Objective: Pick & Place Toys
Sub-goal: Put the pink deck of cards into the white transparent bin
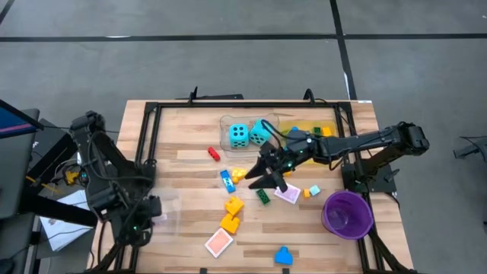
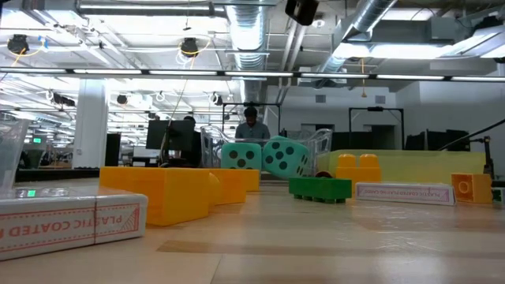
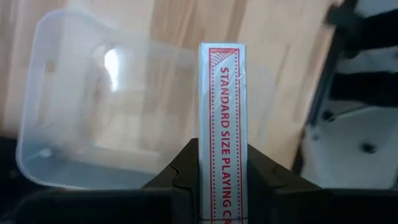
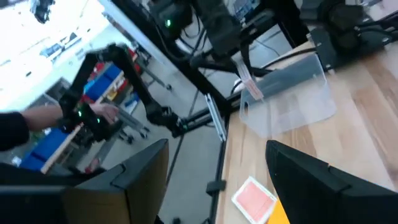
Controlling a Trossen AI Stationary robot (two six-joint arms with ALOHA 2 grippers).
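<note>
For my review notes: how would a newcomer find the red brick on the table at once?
Start at the two turquoise dice in the clear tray at the table's far edge. Just off that tray's near left corner, a small red brick lies alone on bare wood. It is the only red piece there; the bricks nearest it are blue, yellow and green.

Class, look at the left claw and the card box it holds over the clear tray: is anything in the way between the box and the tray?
Nothing visible is. The left claw is shut on the playing card box, held on edge directly above the clear tray. The tray looks empty, so the box has open space below it.
</note>
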